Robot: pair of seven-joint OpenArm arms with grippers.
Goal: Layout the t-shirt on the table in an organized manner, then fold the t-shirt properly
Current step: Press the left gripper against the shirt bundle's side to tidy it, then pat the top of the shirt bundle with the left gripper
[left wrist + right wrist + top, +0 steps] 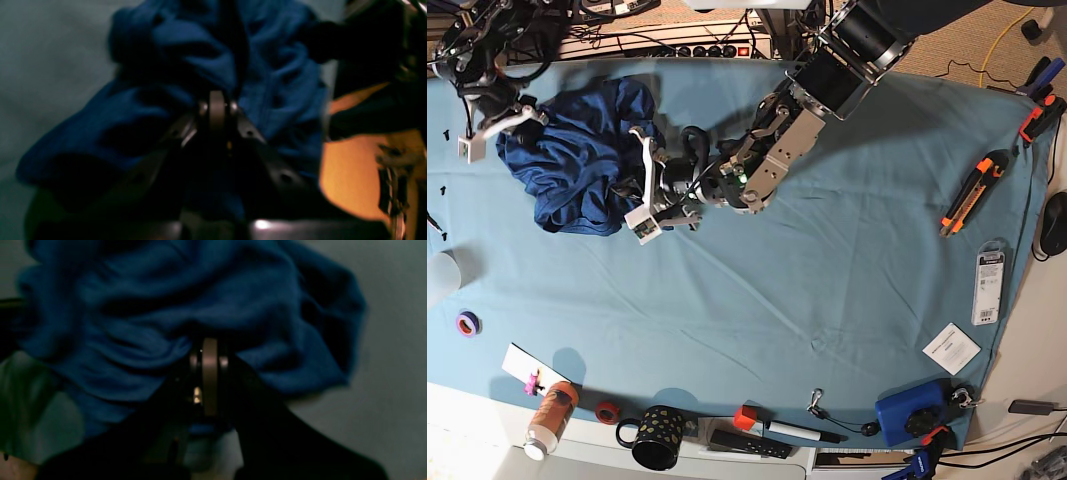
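base view, crumpled soft navy t-shirt (pixel 577 165), smooth teal table (pixel 827 290)

Both wrist views are dim and blurred; the base view is bright and sharp, with soft shadows beside the t-shirt (pixel 577 160).

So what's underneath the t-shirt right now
The bunched t-shirt lies on the teal cloth of the table; that cloth shows all around it. Whatever sits directly beneath the heap is covered by fabric. Both grippers, left and right, are pinched into its folds.
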